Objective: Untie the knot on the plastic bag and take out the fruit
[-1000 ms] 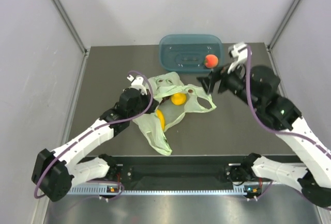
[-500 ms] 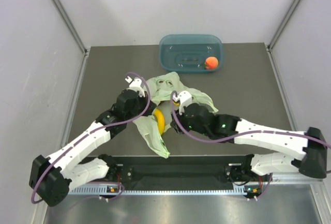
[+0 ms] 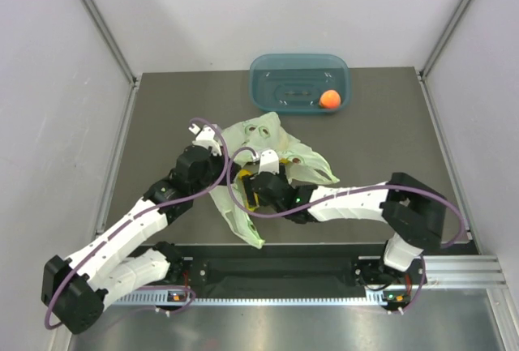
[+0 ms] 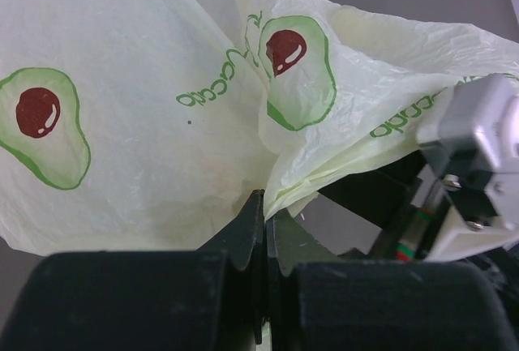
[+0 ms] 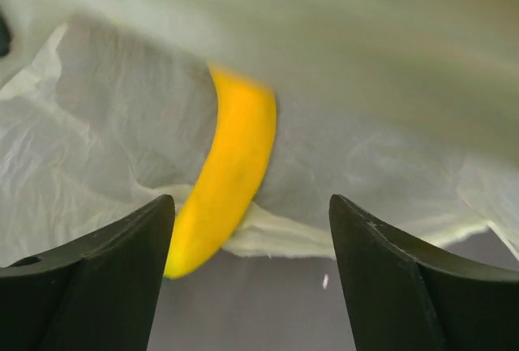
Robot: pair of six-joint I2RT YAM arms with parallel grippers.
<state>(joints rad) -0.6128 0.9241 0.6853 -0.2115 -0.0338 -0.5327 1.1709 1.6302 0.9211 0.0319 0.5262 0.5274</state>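
Right wrist: banana (image 5: 227,173) is dead ahead, framed between the spread fingers of the right hand (image 5: 251,205). Its long axis runs roughly 1 to 7 o'clock. Jaws wide, neither pad on it yet; view is a bit blurred. Film of the plastic bag (image 5: 122,124) lies behind and over the banana, so the fruit sits in the bag's mouth, not out on the table (image 3: 162,108).

Left wrist: left hand (image 4: 263,217) is pinched fully closed on a fold of the bag's edge, at about 9 o'clock of the bag in the top view, holding it in place.

Knot: none visible in any view. Bag looks open, so I judge untying done.

Peach (image 3: 328,100) sits in the teal tub (image 3: 259,71), at 12 o'clock from the bag.

Step in hand: extraction, banana next.

Next move needs:
- jaws squared across the banana's narrow axis
- advance until both pads straddle it
- close on fruit only, no film caught
- left hand holding the bag down during the pull
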